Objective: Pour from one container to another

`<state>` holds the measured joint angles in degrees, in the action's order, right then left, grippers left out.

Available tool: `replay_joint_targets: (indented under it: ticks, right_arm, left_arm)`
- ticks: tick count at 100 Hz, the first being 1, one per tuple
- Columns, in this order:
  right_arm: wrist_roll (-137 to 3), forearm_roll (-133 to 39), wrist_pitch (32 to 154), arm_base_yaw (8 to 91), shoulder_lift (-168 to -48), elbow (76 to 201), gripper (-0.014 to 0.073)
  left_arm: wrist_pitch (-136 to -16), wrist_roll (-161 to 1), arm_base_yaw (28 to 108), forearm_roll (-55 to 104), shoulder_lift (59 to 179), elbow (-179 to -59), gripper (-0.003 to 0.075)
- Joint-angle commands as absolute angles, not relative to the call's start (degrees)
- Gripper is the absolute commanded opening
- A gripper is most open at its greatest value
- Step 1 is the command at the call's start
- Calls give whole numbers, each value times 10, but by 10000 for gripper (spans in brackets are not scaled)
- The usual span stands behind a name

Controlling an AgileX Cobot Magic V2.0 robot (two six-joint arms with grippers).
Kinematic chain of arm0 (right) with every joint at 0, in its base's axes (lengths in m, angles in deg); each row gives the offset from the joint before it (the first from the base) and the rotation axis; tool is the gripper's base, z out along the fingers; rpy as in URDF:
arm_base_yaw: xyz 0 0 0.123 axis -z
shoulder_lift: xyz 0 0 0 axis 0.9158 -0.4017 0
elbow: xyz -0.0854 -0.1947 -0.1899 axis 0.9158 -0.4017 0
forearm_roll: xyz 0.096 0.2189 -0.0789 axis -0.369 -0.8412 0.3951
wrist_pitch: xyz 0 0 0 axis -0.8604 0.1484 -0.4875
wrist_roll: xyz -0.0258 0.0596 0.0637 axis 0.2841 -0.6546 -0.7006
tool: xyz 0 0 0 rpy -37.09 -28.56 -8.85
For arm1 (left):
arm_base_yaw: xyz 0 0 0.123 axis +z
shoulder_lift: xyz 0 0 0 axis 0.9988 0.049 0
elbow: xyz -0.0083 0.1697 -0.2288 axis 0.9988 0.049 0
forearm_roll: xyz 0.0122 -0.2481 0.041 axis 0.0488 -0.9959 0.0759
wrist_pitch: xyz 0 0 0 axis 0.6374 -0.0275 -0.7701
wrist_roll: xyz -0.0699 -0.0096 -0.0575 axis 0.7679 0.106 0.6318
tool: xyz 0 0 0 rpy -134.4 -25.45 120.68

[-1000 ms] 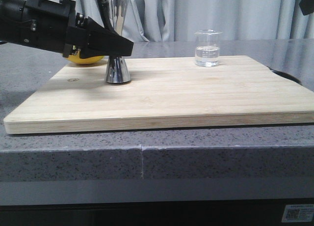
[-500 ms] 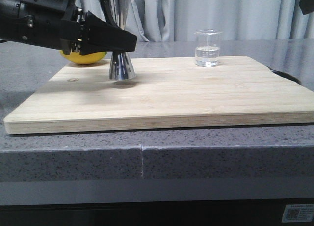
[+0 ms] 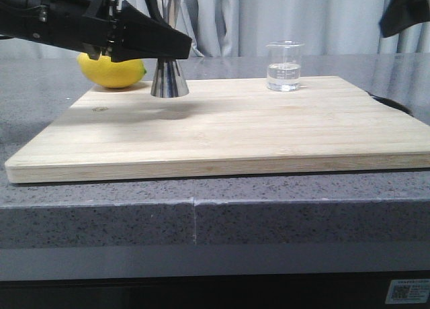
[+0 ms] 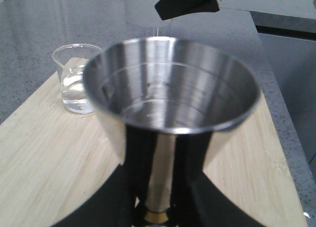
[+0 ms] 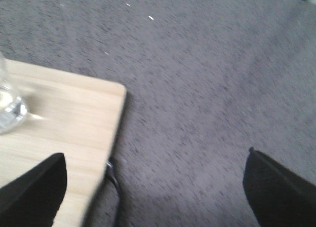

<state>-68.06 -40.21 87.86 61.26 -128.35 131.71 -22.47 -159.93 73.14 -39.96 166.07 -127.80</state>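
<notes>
Fingers of the left gripper are clamped on the waist of the jigger, and the steel piece hangs clear of the cutting board, its shadow lying on the wood below near the far left corner. Just behind it, at that same far edge, sits a lemon. Over by the far edge toward the right end stands the beaker, upright, clear liquid in the bottom, untouched.

Up top right, the right gripper hovers off the board's right edge, fingers spread wide with nothing between them, granite counter beneath.

From the left wrist, the jigger's upper cup faces up and looks dry inside, beaker beyond it.

So the step in hand, as I read it, is carrying the receiver into place. Doing it well means holding that cup level, no tilt, and bringing it to where the beaker's lip can reach over the rim. Polished steel at a narrow waist could twist in the grip, so smooth travel matters. Right arm will need to come in square on the beaker's body, low enough not to tip it.
</notes>
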Motion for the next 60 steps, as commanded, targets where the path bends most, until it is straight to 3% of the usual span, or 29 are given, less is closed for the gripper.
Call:
replay_joint_targets:
  ticks: [1,60]
  right_arm:
    - [-671,-399,795,591,-1274,1317,657]
    - [-721,-384,618,528,-1279,1223,657]
  left_arm:
    - [-162,-1592,722,-438,1629,-1297,-19]
    - [-161,-1592,705,-449,1629,-1298,-19]
